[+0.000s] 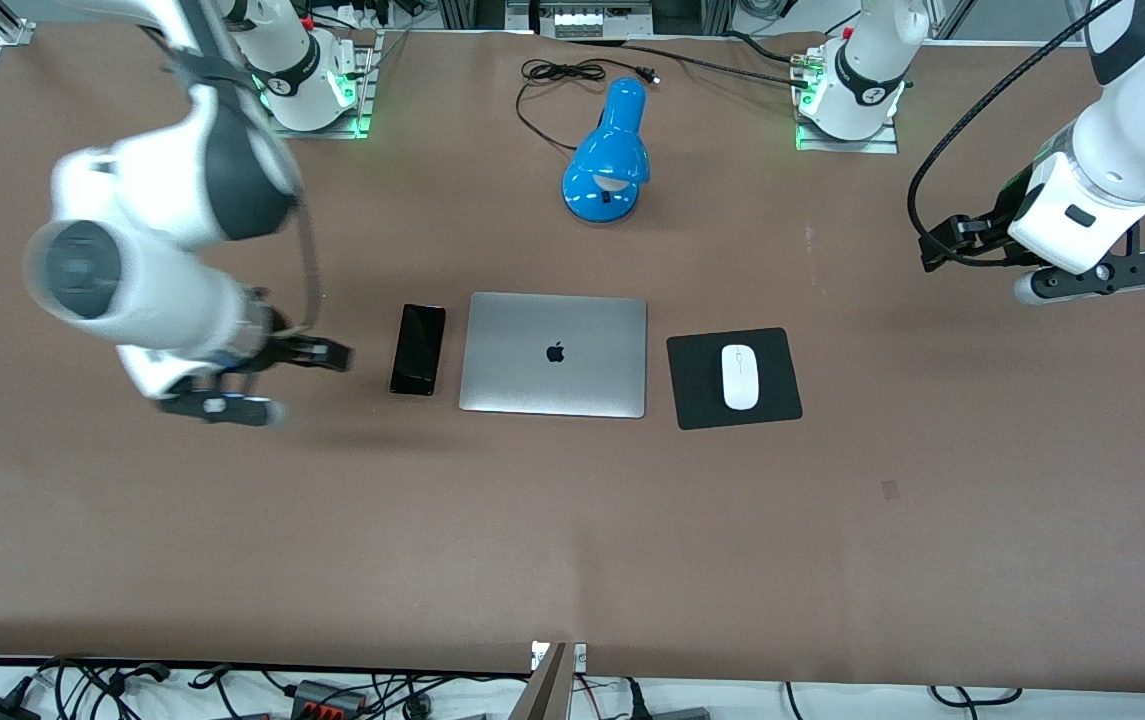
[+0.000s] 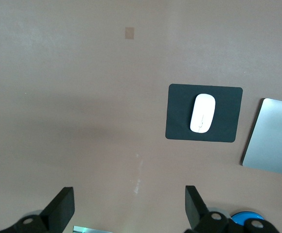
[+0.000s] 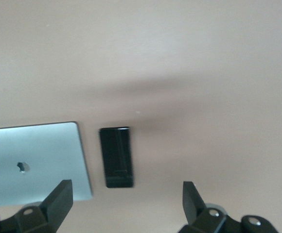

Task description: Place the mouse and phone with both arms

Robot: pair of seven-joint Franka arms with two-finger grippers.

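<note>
The white mouse lies on a square black mouse pad beside the silver laptop, toward the left arm's end. It also shows in the left wrist view. The black phone lies flat beside the laptop, toward the right arm's end, and shows in the right wrist view. My left gripper is open and empty over bare table, apart from the pad; it also shows in its own wrist view. My right gripper is open and empty over bare table beside the phone, as its wrist view shows.
A closed silver laptop lies between phone and pad. A blue desk lamp with a black cable stands farther from the front camera, between the arm bases. The brown table runs wide nearer the front camera.
</note>
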